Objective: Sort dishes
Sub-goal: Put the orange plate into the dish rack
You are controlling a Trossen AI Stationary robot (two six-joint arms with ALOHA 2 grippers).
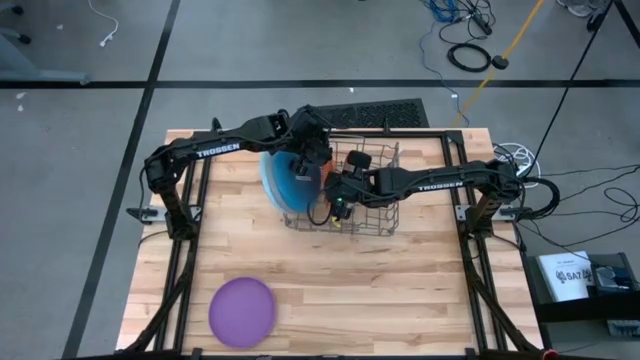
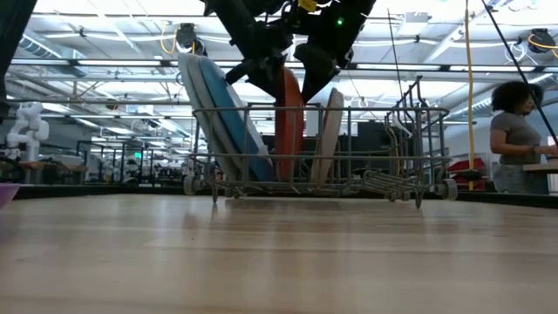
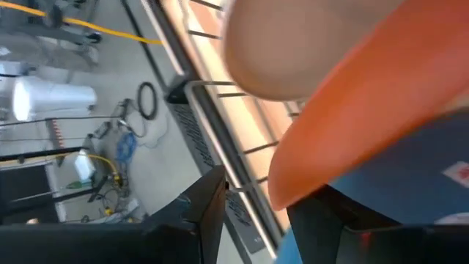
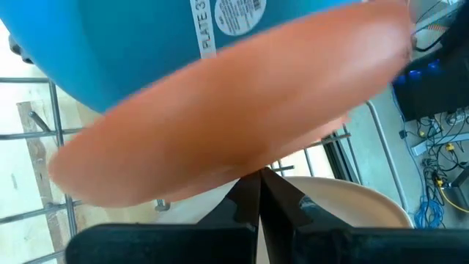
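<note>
table [image 1: 400, 290]: pale wood planks, matt | rack [image 2: 384, 166]: thin grey metal wire | orange plate [image 4: 220, 139]: smooth plastic; purple plate [image 1: 242, 311]: smooth, matt

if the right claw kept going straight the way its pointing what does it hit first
Most likely the orange plate. In the right wrist view it fills the picture just past the shut tips of the right claw, with the blue plate behind it. Whether the tips already touch the rim can't be told.
</note>
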